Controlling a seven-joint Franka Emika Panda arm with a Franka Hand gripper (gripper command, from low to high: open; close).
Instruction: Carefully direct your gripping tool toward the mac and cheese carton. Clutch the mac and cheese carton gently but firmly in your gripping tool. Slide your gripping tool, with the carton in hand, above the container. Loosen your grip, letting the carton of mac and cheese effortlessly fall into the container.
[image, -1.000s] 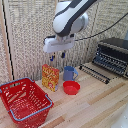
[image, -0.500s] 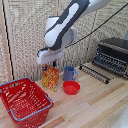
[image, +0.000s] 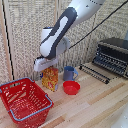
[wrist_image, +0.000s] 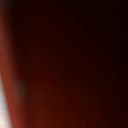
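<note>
At the carton's top, the gripper (image: 46, 67) has descended since earlier, its grip state unclear; the mac and cheese carton (image: 50, 79) stands on the table (image: 90, 107) beside the red basket (image: 25, 100), which looks empty.

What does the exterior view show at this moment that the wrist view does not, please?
Only the exterior view shows the scene: the white boxy gripper right above the tall orange-yellow cardboard carton, the large red latticed plastic basket, the blue mug, the small red bowl and the black toaster oven. The wrist view alone shows a dark reddish blur, nothing identifiable. No object is recognisable in both.
</note>
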